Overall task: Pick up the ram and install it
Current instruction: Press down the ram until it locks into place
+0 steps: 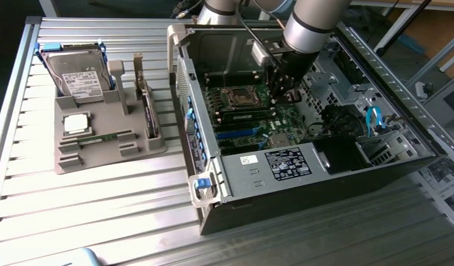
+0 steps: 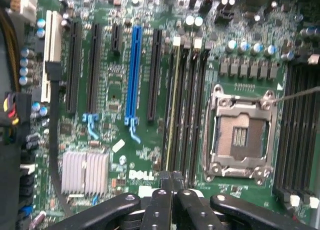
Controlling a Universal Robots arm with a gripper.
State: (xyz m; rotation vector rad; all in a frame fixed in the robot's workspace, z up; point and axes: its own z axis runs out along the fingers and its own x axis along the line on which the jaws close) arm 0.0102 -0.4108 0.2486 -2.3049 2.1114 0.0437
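Ram (image 1: 101, 138) lies in the gray holder (image 1: 108, 145) on the counter (image 1: 78, 210). Closed, empty fingers (image 2: 171, 182) hover inside the computer (image 1: 301, 138), and might bump the board (image 2: 150, 155).

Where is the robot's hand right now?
The hand is inside the open computer case on the exterior view's right, poised over the motherboard beside the empty processor socket.

Ribbed metal table (image 1: 101, 188) is gleaming glossily; grey holder (image 1: 101, 152) is looking matt plastic (motherboard (image 2: 115, 155) glossy green).
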